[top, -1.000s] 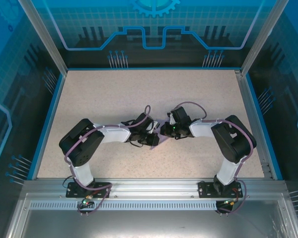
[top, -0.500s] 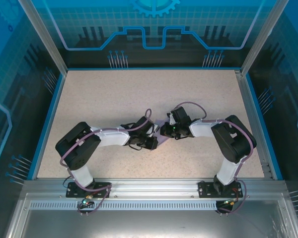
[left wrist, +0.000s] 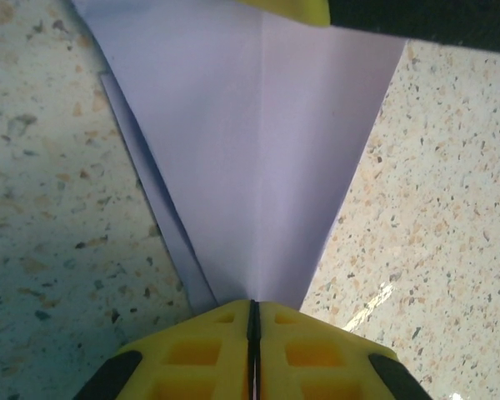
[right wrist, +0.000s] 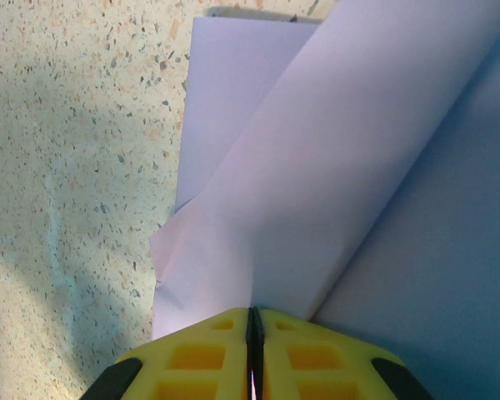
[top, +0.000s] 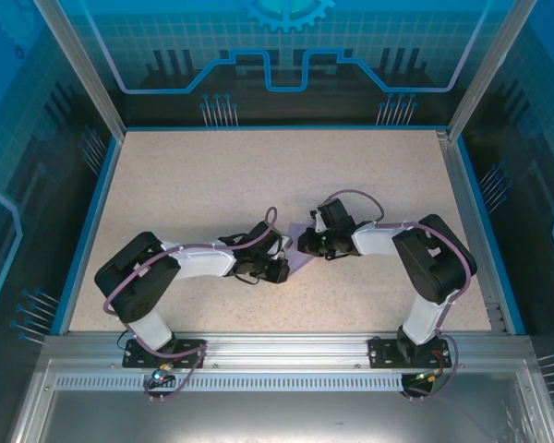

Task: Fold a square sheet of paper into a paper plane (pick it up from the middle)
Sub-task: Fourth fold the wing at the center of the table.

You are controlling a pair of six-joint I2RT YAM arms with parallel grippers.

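I read the left gripper (left wrist: 252, 312) as clamped shut on the narrow tip of the folded paper (left wrist: 258, 150), which fans out directly ahead of it. The right gripper (right wrist: 252, 317) pinches a folded layer that extends ahead and rightward.

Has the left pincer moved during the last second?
Yes. The left pincer, shut on the paper, has shifted slightly toward the metal rail at the near edge.

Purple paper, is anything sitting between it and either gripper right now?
Nothing visible. The left gripper is shut on the narrow folded end of the purple paper, the right gripper on another folded edge.
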